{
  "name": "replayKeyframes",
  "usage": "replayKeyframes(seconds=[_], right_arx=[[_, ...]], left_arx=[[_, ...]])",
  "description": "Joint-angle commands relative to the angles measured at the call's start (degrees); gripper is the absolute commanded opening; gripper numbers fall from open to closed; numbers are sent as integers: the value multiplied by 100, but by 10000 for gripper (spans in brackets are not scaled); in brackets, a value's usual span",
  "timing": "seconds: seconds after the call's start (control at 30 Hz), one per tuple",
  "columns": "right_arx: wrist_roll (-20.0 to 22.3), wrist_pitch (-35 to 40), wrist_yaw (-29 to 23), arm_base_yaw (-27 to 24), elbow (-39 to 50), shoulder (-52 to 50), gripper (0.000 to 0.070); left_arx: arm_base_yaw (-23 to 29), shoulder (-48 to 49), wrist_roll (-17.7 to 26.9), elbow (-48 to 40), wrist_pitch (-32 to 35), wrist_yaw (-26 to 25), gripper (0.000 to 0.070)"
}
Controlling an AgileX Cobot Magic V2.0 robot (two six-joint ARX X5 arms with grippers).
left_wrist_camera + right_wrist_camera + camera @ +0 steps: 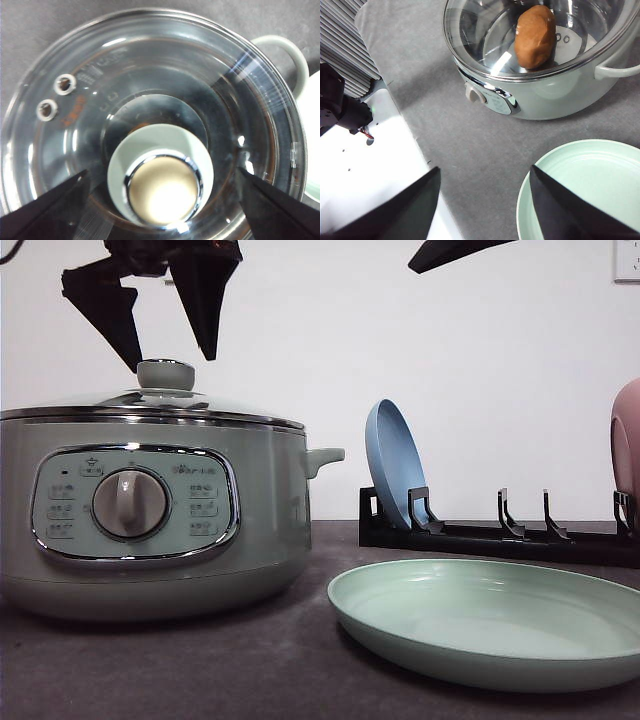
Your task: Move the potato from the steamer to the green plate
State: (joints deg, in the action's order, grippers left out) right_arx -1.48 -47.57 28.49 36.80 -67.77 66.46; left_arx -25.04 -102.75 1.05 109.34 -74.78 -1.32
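L pincer [170, 345] hanging open just above lid knob [166, 373] of steamer [150, 510]; R pincer [485, 200] open too; potato [535, 36] sitting inside steamer under glass lid [150, 100], green plate [490, 620] on tabletop [200, 670] beside it

potato [535, 36] inside steamer [540, 95] | green plate [585, 190] near | jaws apart, empty

Looks like a lab test bench: grey mat [200, 670], bare white wall [480, 370], staged cooker [150, 510] and dish rack [500, 535].
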Motion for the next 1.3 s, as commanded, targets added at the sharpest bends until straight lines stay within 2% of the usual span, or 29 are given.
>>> replayKeyframes(seconds=[0.0,0.2,0.33,0.5,0.67,0.8,0.9,0.93,1.07,1.13,1.27], right_arx=[[67,12,-2,46,-98,48,352],[68,13,-4,46,-96,48,352],[68,13,-4,46,-96,48,352],[86,15,-22,46,-96,48,352],[91,14,-168,46,-96,48,352],[92,9,-179,46,-96,48,352],[92,-2,-179,46,-96,48,352],[92,-2,-179,46,-96,48,352],[92,-2,-179,46,-96,48,352],[90,-4,-179,46,-96,48,352],[87,-2,-179,46,-96,48,352]], left_arx=[[-45,-208,93,168,5,37,590],[-45,-421,91,168,-93,39,586],[-47,-444,91,168,-55,42,542],[-47,-442,87,168,-92,45,528],[-47,-442,86,170,-149,48,398],[-47,-442,78,170,-246,48,333],[-47,-442,31,173,-328,48,318],[-47,-440,24,173,-356,48,290],[-47,-440,23,173,-399,48,80],[-47,-442,23,173,-433,48,1],[-47,-437,36,173,-493,48,1]])
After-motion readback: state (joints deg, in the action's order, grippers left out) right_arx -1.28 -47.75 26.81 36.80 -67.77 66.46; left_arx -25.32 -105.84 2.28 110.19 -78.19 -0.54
